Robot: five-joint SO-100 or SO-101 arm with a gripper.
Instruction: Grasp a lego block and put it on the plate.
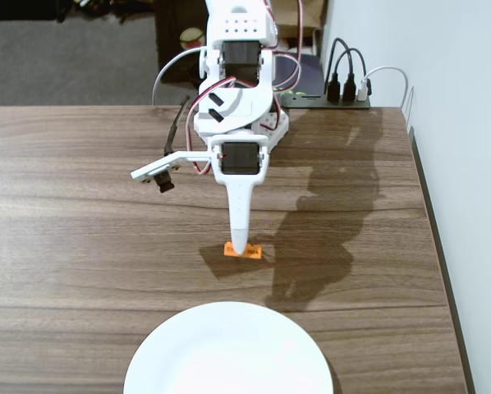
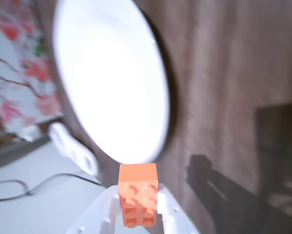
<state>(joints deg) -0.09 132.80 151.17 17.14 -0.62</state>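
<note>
While the arm hangs nose-down over the wooden table (image 1: 81,246) in the fixed view, the gripper (image 1: 240,249) has its white tip right at the orange lego block (image 1: 242,251), which is held well above the wood. Block is a bit up-frame of the white plate (image 1: 229,353), apart from it, clear wood between. Plate sits at the bottom edge, partly cut off. Jaw gap not readable from this angle; the fingers stack into one spike. Power strip (image 1: 332,94) with plugs at the table's far edge, beside the wall.

Wrist view, blurry: lego block (image 2: 138,200) sits squeezed between the two pale fingers (image 2: 104,212), studs facing the camera, so the gripper (image 2: 137,217) is closed narrow on the brick, holding it. Plate (image 2: 112,83) fills the upper left of the view beyond, rim just past the block. Grip looks centred on the brick's sides, probably so it won't twist on the carry. Judging from this, grasp done, carry to plate under way.
</note>
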